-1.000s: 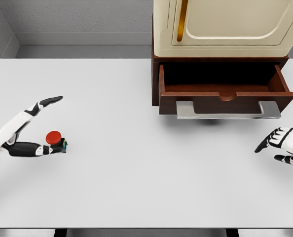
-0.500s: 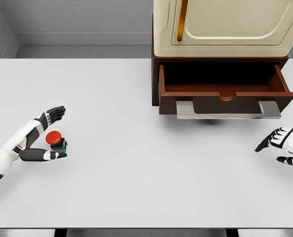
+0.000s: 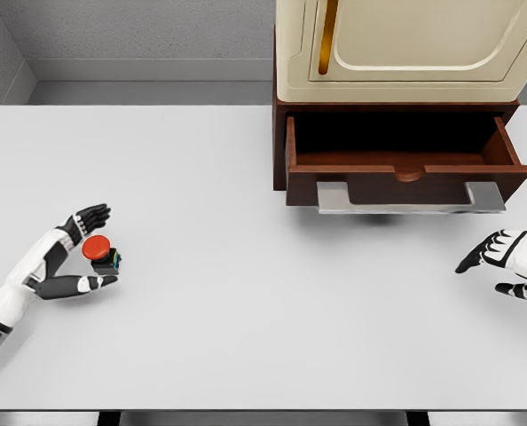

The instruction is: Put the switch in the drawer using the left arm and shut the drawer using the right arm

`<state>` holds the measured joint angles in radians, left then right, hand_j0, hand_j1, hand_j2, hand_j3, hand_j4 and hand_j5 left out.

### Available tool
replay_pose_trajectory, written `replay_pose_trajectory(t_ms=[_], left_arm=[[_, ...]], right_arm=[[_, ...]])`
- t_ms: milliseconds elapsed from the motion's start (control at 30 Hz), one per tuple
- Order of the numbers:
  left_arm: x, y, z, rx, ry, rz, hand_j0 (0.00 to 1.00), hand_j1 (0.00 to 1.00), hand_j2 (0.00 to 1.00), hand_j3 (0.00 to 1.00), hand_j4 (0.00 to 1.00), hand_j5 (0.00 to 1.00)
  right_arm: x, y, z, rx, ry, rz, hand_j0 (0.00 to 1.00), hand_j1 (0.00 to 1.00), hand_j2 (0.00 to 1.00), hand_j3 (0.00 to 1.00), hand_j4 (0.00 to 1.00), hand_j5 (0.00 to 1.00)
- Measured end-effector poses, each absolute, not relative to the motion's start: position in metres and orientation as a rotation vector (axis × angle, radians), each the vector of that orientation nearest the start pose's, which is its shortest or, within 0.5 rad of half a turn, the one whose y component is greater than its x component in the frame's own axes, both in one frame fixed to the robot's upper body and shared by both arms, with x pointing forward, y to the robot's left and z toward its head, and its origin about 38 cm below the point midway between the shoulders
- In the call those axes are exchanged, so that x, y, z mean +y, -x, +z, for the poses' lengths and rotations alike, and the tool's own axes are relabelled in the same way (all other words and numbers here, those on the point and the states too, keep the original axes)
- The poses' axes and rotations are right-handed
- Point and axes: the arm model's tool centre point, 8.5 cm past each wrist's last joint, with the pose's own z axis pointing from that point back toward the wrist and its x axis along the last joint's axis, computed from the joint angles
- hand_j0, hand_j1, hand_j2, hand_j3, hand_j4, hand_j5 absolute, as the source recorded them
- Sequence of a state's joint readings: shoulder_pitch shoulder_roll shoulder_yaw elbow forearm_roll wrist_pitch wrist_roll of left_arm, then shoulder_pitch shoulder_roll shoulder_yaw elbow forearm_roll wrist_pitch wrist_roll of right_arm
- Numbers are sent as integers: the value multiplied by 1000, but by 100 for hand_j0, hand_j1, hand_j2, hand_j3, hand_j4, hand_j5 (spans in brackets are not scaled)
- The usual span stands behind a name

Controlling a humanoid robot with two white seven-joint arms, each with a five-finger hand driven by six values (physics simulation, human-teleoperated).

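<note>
The switch [image 3: 98, 251], a red button on a small dark base, stands on the white table [image 3: 246, 302] at the far left. My left hand [image 3: 106, 247] cups it: the fingers [image 3: 92, 216] curve just behind it and the thumb [image 3: 93, 283] lies in front, with small gaps to the switch on both sides. The brown drawer [image 3: 405, 169] is pulled open under a cream cabinet [image 3: 405, 44], its inside dark and bare, with a grey handle [image 3: 411, 199] at the front. My right hand [image 3: 503, 264] rests open at the right edge, below the drawer's right end.
The cabinet's brown base [image 3: 279, 146] stands on the table's back right part. A grey wall [image 3: 139, 35] runs behind the table. The wide table surface lies between the switch and the drawer.
The left hand's fingers have curled down from a stretched pose and closed in toward the switch. The switch has stayed in place. The right hand has barely moved.
</note>
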<state>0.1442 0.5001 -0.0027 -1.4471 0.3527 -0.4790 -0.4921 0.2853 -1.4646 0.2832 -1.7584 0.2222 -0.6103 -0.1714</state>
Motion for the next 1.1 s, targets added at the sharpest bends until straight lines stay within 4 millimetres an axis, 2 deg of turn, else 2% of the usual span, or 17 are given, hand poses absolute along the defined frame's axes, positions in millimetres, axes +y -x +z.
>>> replay_pose_trajectory(t_ms=[67, 267, 600, 867, 967, 1100], left_arm=[[370, -303, 71, -1704, 155, -640, 79, 79, 79, 79, 79, 79], [375, -300, 71, -1734, 137, -653, 79, 79, 79, 79, 79, 79], [376, -297, 56, -1686, 116, -688, 78, 78, 78, 78, 78, 78], [378, -296, 49, -1661, 106, -689, 52, 52, 52, 52, 52, 52], [378, -296, 49, -1660, 105, -688, 49, 49, 49, 49, 49, 49], [377, -296, 50, -1661, 103, -697, 49, 49, 49, 49, 49, 49]], right_arm=[[-417, -278, 203, -1449, 338, 1837, 70, 70, 70, 70, 70, 70], [-417, -278, 203, -1449, 337, 1837, 70, 70, 70, 70, 70, 70], [-417, -278, 203, -1448, 338, 1838, 70, 70, 70, 70, 70, 70], [-417, -277, 203, -1448, 336, 1838, 70, 70, 70, 70, 70, 70], [-417, -278, 203, -1449, 338, 1839, 70, 70, 70, 70, 70, 70], [-417, -278, 203, -1448, 339, 1839, 70, 70, 70, 70, 70, 70]])
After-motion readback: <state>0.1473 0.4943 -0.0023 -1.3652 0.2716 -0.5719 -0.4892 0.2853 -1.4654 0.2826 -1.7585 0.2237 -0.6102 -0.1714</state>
